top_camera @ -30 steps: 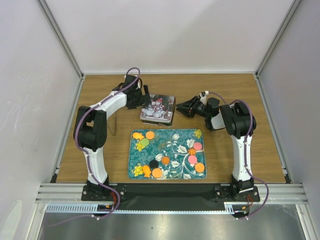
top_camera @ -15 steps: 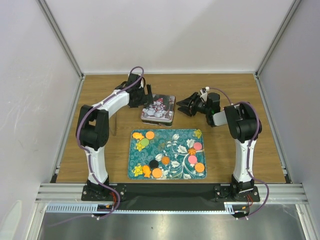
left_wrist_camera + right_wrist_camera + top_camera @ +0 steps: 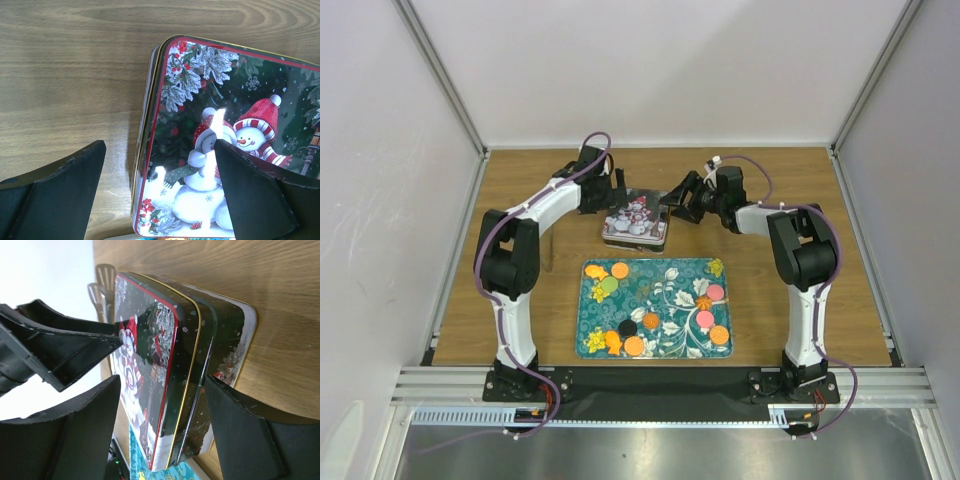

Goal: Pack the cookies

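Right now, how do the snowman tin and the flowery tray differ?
The snowman tin is smaller and deeper, its lid on; the flowery tray is wider, shallow and open. The tin's contents are hidden; the tray carries the cookies. The tin lies farther back on the table than the tray. Both are rounded rectangles lying flat.

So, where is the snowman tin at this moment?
In the top view the snowman tin lies closed on the table just beyond the flowered tray, near the middle, between the left gripper and the right gripper.
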